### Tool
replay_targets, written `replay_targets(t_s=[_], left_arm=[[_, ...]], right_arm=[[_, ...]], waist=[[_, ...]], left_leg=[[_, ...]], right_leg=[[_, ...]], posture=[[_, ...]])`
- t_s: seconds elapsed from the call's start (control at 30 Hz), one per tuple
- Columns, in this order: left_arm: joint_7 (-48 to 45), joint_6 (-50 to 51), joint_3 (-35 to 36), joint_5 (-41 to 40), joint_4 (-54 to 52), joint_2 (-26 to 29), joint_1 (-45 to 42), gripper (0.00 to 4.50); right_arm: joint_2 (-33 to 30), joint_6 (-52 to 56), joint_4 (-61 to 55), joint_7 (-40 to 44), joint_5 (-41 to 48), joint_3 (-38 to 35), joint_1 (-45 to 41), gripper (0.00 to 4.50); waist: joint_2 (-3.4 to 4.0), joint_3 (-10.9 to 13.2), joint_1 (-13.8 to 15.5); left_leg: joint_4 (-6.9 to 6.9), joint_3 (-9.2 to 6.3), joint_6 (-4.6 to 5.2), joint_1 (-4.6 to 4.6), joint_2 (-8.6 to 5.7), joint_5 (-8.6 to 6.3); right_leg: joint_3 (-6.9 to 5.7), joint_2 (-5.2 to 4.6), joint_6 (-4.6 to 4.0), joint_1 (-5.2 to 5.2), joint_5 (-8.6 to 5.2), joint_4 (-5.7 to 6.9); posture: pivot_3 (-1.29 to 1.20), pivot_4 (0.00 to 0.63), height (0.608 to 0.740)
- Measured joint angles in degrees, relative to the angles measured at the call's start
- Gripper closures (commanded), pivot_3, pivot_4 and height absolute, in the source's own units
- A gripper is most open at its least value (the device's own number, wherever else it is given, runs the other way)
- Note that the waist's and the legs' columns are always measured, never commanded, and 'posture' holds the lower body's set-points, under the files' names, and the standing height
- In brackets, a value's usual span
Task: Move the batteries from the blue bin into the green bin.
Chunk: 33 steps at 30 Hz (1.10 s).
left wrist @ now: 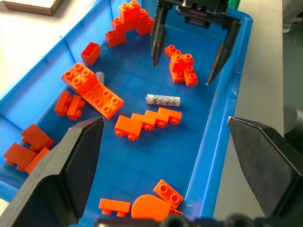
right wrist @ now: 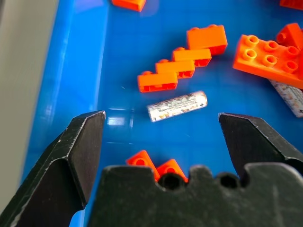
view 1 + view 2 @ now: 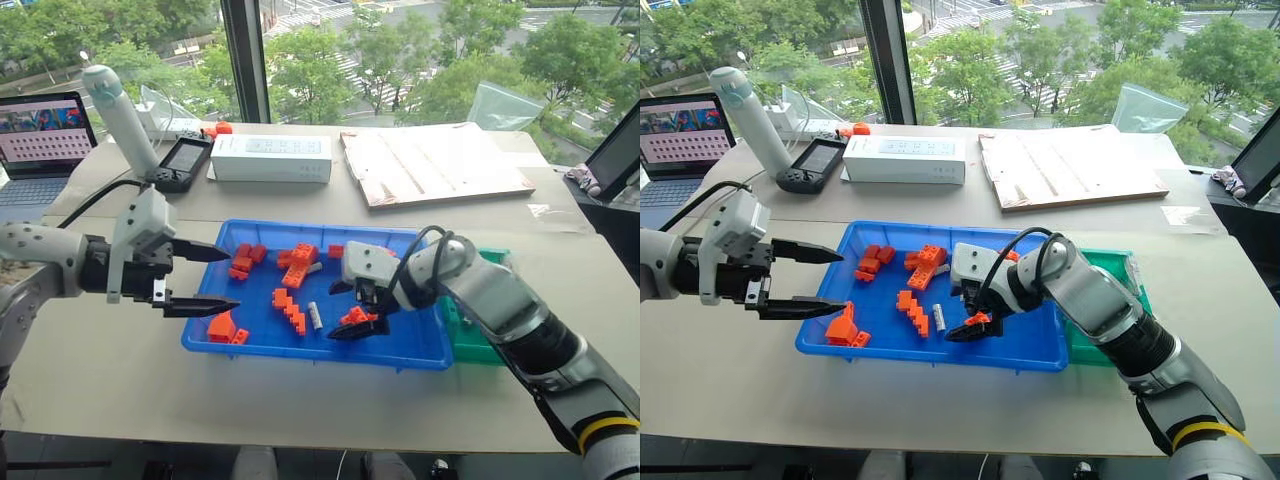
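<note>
While right claw [image 3: 352,308] hangs spread over blue bin [image 3: 215,338], battery [image 3: 316,316] lies loose among bricks [image 3: 289,308]; risk: pinching brick instead. Left claw [image 3: 212,278] spread, idle. Green bin [image 3: 480,345] beside.

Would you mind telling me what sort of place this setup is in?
Probably an upper-floor office or lab: a big window overlooks treetops and a street, with a laptop and a worktable.

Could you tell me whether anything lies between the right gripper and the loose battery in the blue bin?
Nothing visible does. The right gripper is open, and the battery lies alone on the bare floor of the blue bin just past its fingers. The stepped row of orange bricks lies beyond the battery, apart from it.
</note>
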Motion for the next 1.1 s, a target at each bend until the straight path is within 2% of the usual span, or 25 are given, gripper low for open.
replay_targets(t_s=[0.17, 0.53, 0.63, 0.7, 0.77, 0.93, 1.1], left_arm=[[1.63, 2.05, 2.14, -1.43, -2.03, 0.30, 2.18, 0.00], [9.24, 7.71, 8.77, -9.48, -8.82, -1.32, 5.79, 0.00], [10.64, 8.53, 9.86, -11.27, -9.40, -1.43, 6.00, 0.00], [11.35, 8.75, 10.68, -12.67, -9.99, -1.42, 6.00, 0.00], [11.70, 8.82, 10.81, -12.86, -10.03, -1.39, 6.00, 0.00], [11.22, 8.52, 10.44, -13.08, -9.84, -1.20, 5.87, 0.00], [9.15, 6.60, 5.73, -12.79, -7.26, -2.46, 1.36, 0.00]], right_arm=[[4.05, -7.12, 5.25, 2.56, -3.21, 3.30, -1.32, 0.05], [11.17, -15.94, 19.49, 5.54, -8.55, 4.12, -3.14, 0.05], [12.15, -17.50, 22.01, 6.15, -9.40, 3.86, -4.03, 0.78], [12.65, -18.23, 23.16, 6.69, -9.84, 3.57, -4.29, 1.50], [12.86, -18.54, 23.72, 7.12, -9.85, 3.15, -4.29, 2.03], [11.12, -16.51, 22.94, 8.50, -8.91, 0.03, -4.28, 2.03], [2.29, -9.25, 17.23, 9.99, -4.97, -9.26, -6.37, 2.03]], waist=[[0.00, 0.00, -0.39], [-0.02, -0.01, -0.52], [-0.05, -0.02, -0.59], [-0.06, -0.04, -0.61], [-0.08, -0.04, -0.61], [-0.08, -0.04, -0.41], [-0.07, -0.03, 0.21]], left_leg=[[-0.01, 0.00, 0.00, 0.01, 0.00, 0.00], [-0.01, 0.00, -0.02, 0.01, 0.00, 0.01], [0.00, 0.00, -0.02, 0.02, 0.00, 0.00], [-0.01, -0.01, -0.02, 0.03, 0.00, 0.00], [-0.01, -0.01, -0.02, 0.03, 0.00, 0.00], [-0.01, -0.01, -0.02, 0.02, 0.00, 0.00], [0.00, 0.00, -0.01, 0.01, 0.00, -0.01]], right_leg=[[0.00, 0.00, -0.01, -0.02, 0.00, 0.05], [0.00, 0.00, -0.01, -0.03, 0.00, 0.11], [0.00, 0.01, -0.01, -0.02, 0.00, 0.11], [0.00, 0.01, -0.01, -0.01, 0.00, 0.11], [0.00, 0.01, -0.01, -0.01, 0.00, 0.11], [0.00, 0.00, -0.01, -0.02, 0.00, 0.11], [0.00, 0.00, -0.01, -0.02, 0.00, 0.10]], posture=[[0.00, 0.150, 0.732], [0.00, 0.150, 0.732], [0.00, 0.150, 0.732], [0.00, 0.150, 0.732], [0.00, 0.150, 0.732], [0.00, 0.150, 0.732], [0.00, 0.150, 0.732]])
